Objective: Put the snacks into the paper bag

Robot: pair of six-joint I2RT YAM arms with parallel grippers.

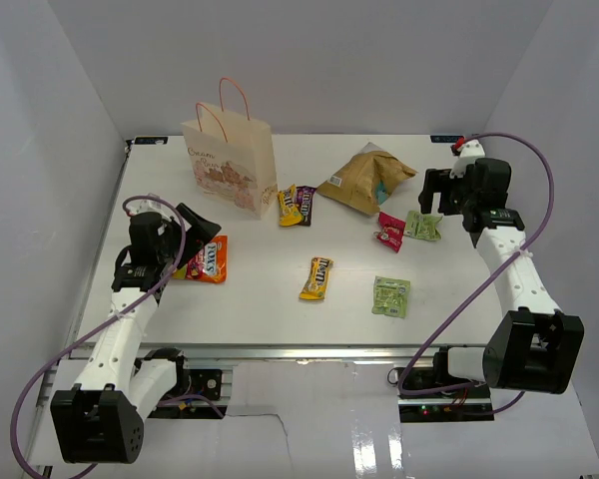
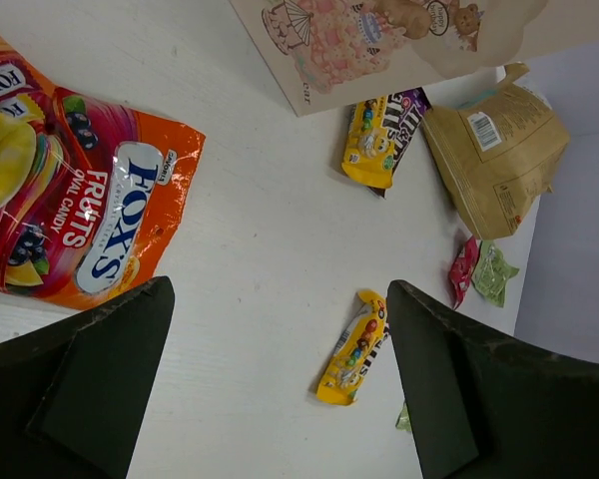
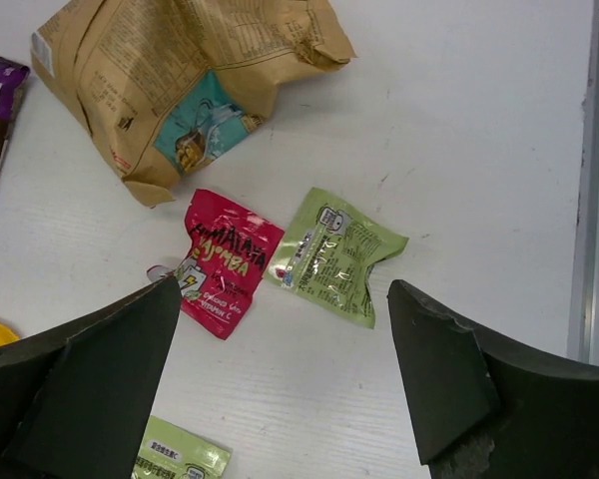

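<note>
The cream paper bag (image 1: 230,160) stands upright at the back left; its printed front shows in the left wrist view (image 2: 379,40). My left gripper (image 1: 202,238) (image 2: 280,289) is open and empty, well above the table near the orange candy bag (image 1: 210,260) (image 2: 80,220). My right gripper (image 1: 439,200) (image 3: 285,289) is open and empty above a red packet (image 1: 389,233) (image 3: 223,261) and a light green packet (image 1: 422,225) (image 3: 336,255). The tan-brown chip bag (image 1: 367,178) (image 3: 180,80) lies at the back middle. A yellow packet (image 1: 316,278) (image 2: 353,347) lies mid-table.
A yellow and a dark brown packet (image 1: 298,205) (image 2: 381,138) lie side by side right of the paper bag. Another light green packet (image 1: 390,296) (image 3: 175,461) lies front right. White walls close in the table on the left, back and right.
</note>
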